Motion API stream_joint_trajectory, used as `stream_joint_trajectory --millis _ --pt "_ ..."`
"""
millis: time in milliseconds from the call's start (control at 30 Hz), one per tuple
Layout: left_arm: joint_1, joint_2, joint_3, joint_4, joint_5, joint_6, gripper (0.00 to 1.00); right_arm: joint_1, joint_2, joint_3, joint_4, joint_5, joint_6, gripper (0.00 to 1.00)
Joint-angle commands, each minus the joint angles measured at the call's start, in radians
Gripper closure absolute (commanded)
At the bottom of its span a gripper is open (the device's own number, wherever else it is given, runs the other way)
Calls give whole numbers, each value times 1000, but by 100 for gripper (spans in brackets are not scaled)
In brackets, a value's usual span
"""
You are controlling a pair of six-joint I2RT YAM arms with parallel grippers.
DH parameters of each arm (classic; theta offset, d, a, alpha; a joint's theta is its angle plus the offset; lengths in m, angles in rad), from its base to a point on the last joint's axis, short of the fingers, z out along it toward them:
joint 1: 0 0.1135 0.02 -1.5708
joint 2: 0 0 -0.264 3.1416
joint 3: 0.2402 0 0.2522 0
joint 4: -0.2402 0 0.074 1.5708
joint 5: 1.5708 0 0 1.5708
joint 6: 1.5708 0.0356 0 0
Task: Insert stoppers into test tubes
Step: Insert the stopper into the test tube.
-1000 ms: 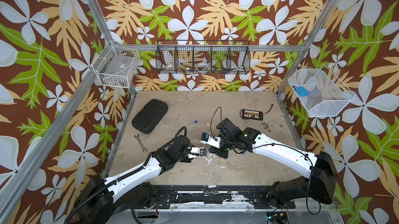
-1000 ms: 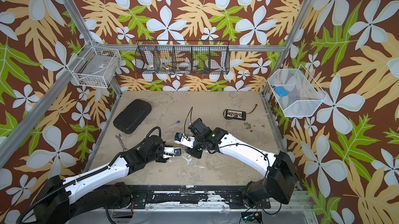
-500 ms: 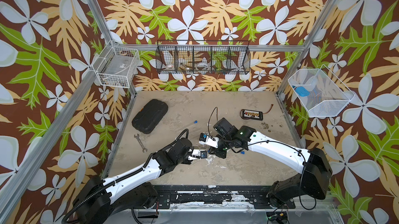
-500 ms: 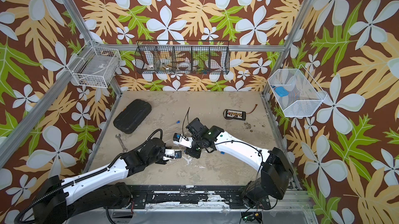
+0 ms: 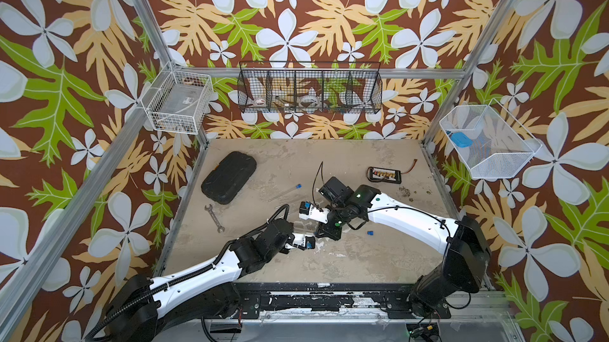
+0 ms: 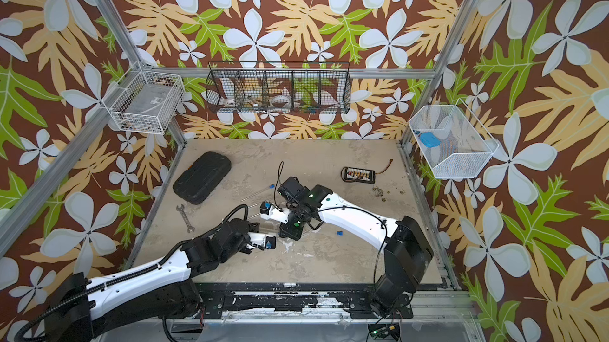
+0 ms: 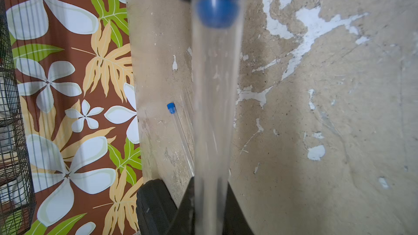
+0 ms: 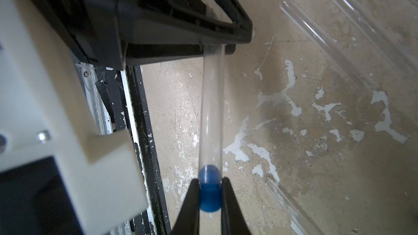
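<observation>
- The left gripper (image 7: 210, 180) is clamping a clear test tube (image 7: 213, 98) between its closed fingers and holding it above the table (image 7: 316, 109).
- The right gripper (image 8: 210, 179) is pinching a blue stopper (image 8: 210, 200), with its jaws drawn tight on the stopper's body.
- The stopper's rounded nose is sitting inside the tube's mouth, while the rest of it is showing outside, between the fingers.
- In both top views the two grippers are meeting just off the table's centre, toward 6 o'clock. The left gripper is sitting at 8 o'clock of the right one.
- A loose stopper (image 5: 370, 233) is lying at 3 o'clock of the right gripper, apart from it.
- A capped tube (image 5: 284, 192) is lying at 11 o'clock of the grippers, with its blue end pointing toward 2 o'clock.
- Bare tubes (image 8: 325, 46) are lying on the table near the held one, as the right wrist view shows.
- A black case (image 5: 229, 177) is resting at 10 o'clock of the table.
- A wrench (image 5: 214, 218) is lying at 9 o'clock.
- A connector board (image 5: 384, 174) is lying at 2 o'clock.
</observation>
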Motion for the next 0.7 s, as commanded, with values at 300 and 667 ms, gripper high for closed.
stream_joint_trajectory --millis 300,667 --pt "-20 -69 -59 249 322 51 100 3 43 32 393 -140 70 90" --pt "-22 -106 -93 278 384 110 100 -18 54 22 475 -181 118 86"
